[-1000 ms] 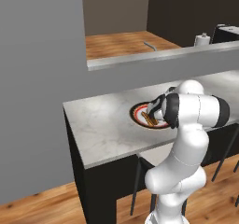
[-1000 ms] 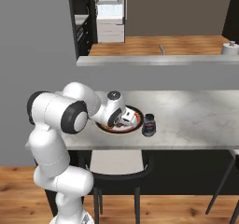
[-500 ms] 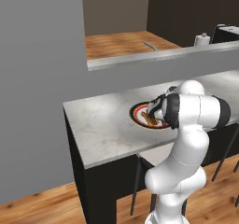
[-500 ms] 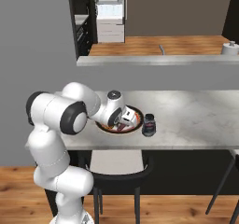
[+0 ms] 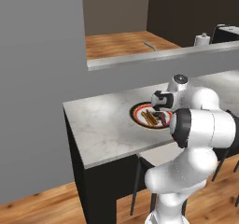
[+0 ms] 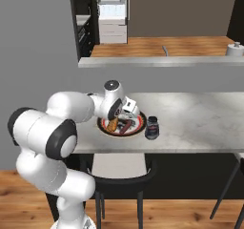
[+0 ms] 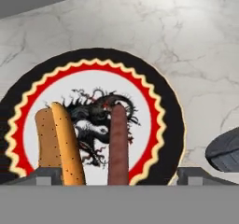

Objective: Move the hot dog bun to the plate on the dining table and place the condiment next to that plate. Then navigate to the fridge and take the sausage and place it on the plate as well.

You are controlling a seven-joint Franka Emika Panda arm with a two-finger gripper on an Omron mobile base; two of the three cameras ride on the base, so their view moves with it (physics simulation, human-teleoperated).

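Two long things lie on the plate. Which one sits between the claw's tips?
The sausage: thin and dark red, lying between the open claw tips. The tan bun lies off to one side on the plate.

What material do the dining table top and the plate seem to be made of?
Dining table: looks like polished white-grey marble, judging by the thin dark veins across the slab.
Plate: probably glazed ceramic; smooth, with a printed black and red rim, yellow zigzag and dark drawing in the pale centre. It could also be plastic.

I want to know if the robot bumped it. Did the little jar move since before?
No. In the right base view the jar stands on the marble table just right of the plate, same as before.
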